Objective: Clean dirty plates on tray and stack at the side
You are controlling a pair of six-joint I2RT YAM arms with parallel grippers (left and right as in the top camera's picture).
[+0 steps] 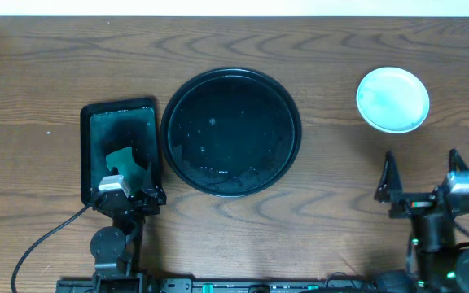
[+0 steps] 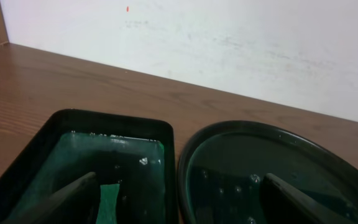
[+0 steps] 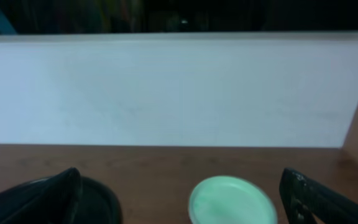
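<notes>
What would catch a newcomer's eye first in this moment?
The large round black tray sits mid-table, glossy and dotted with droplets, with no plate on it. A pale teal plate lies apart on the wood at the right, just ahead of the open right hand. To the left, a green sponge lies in a rectangular tray.

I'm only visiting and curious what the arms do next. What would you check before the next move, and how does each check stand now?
1. The plates are off the tray: ok.
2. All plates stacked and clean: cannot tell, only the top one shows.
3. The sponge lies in the small tray: ok.
4. The left tool is open, gripping nothing: ok.
5. The right tool is open and empty: ok.
</notes>
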